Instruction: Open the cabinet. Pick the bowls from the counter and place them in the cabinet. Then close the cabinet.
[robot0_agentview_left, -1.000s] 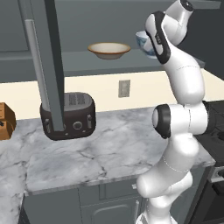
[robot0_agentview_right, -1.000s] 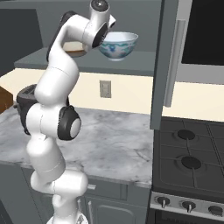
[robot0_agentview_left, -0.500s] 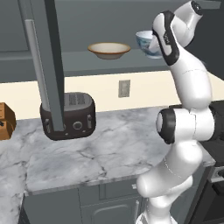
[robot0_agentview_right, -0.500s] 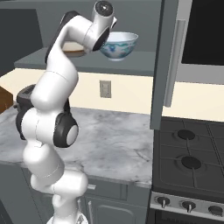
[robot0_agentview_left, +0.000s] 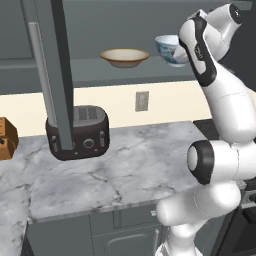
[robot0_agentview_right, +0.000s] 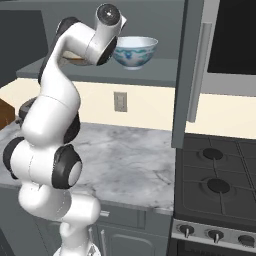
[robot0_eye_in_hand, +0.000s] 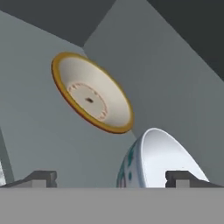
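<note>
Two bowls on cabinet (robot0_agentview_left: 90, 70) shelf: cream bowl (robot0_eye_in_hand: 92, 98), patterned bowl (robot0_eye_in_hand: 155, 159). Gripper (robot0_eye_in_hand: 111, 178) spread wide, empty, patterned bowl right ahead. Doors open either side.

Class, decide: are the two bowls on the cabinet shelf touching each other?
Apart. The left base view shows grey shelf between the cream bowl and the blue-patterned bowl; the hand view shows the gap too.
</note>
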